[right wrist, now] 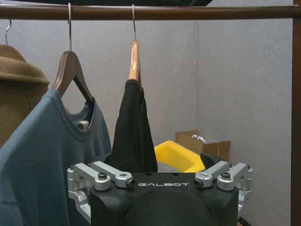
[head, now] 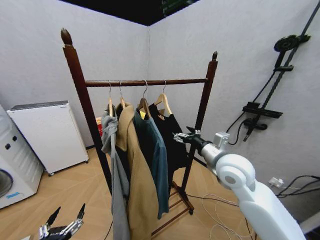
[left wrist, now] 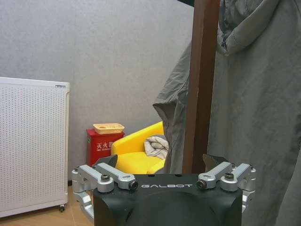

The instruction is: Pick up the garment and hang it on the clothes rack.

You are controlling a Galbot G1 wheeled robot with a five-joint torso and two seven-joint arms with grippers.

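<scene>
The garment (head: 172, 137), that black tee on its light wooden hanger (head: 162, 102), is hanging on the clothes rack (head: 145, 82), last in the row toward the right post. From my head cam the row goes grey hooded thing (head: 114, 165), tan coat (head: 137, 185), teal-blue shirt (head: 155, 155), then the black tee. My right gripper (head: 181, 136) is stretched out at about chest height of the tee, just beside its outer edge, and its fingers look spread with nothing between them. My left gripper (head: 64, 224) sits way down by the floor at the bottom of the picture, fingers splayed apart, nothing in them either. There's a white cabinet (head: 47, 132) against the left wall, and a bit of a washing machine (head: 12, 170) next to it.

Left wrist cam: my left gripper (left wrist: 164, 181) has its fingers (left wrist: 115, 175) apart and empty. Right ahead is the rack's dark post (left wrist: 200, 84) with the grey garment (left wrist: 254, 103) draped around it. Further back I see a white perforated cabinet (left wrist: 33, 146), a red box (left wrist: 103, 146) and a yellow chair (left wrist: 138, 150).

Right wrist cam: my right gripper (right wrist: 164, 181) is open too, fingers (right wrist: 113, 176) holding nothing. The black tee (right wrist: 134, 132) hangs edge-on from its hanger (right wrist: 135, 63), hooked over the bar (right wrist: 188, 12), with the teal shirt (right wrist: 51, 150) beside it and the tan coat (right wrist: 19, 94) further along. A yellow chair (right wrist: 181, 157) and a cardboard box (right wrist: 204, 143) are on the floor behind.
</scene>
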